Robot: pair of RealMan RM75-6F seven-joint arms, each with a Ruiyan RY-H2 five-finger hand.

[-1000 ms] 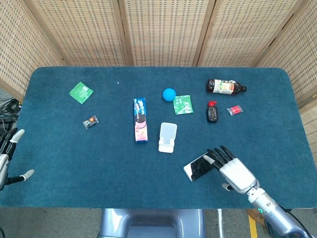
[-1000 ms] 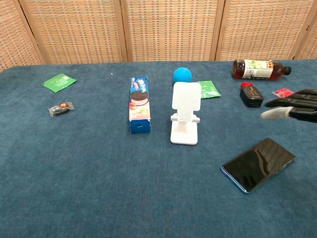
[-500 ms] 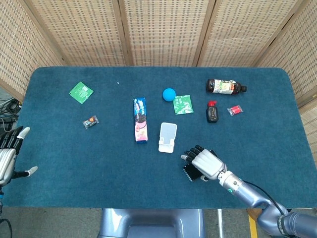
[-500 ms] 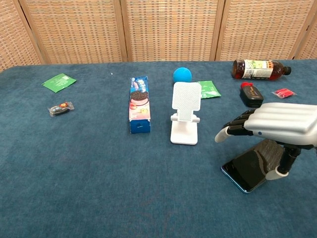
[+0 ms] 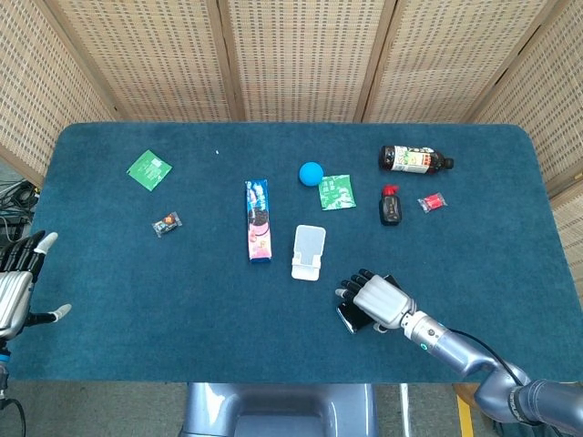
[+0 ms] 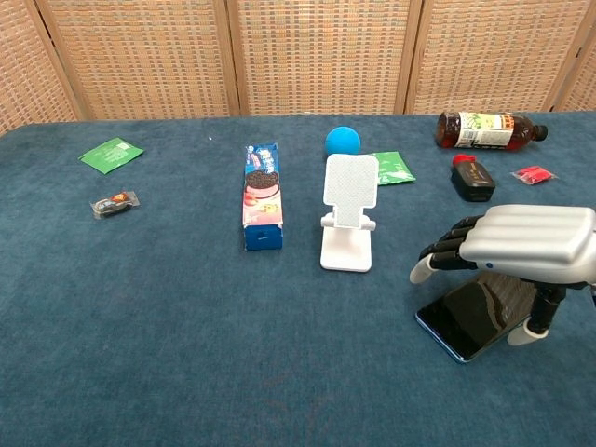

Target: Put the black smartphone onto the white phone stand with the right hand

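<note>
Hovering over the phone (image 6: 470, 317), your right hand (image 6: 521, 244) sits palm down with its fingers arched above the glass and the thumb down at the phone's right edge. Whether anything grips yet, you cannot tell from either view; the phone looks flat on the surface (image 5: 182, 300), so judge it as not lifted.

The phone lies at about 4 o'clock from the stand (image 6: 347, 219), near it but apart, its long side running diagonally. The stand is upright and bare, its back plate facing the chest camera, with the cookie pack (image 6: 260, 195) at its 9 o'clock and the blue ball (image 6: 343, 141) at its 12.

So the reach looks done, and the rest is left: closing on the phone, lifting it, carrying it toward 10 o'clock and setting it against the stand's plate on the lip. A thin slab lying flat on cloth is likely hard to get fingers under, so expect to work an edge up first.

Your left hand (image 5: 16, 287) is idle at the surface's far left edge, fingers spread and holding nothing.
</note>
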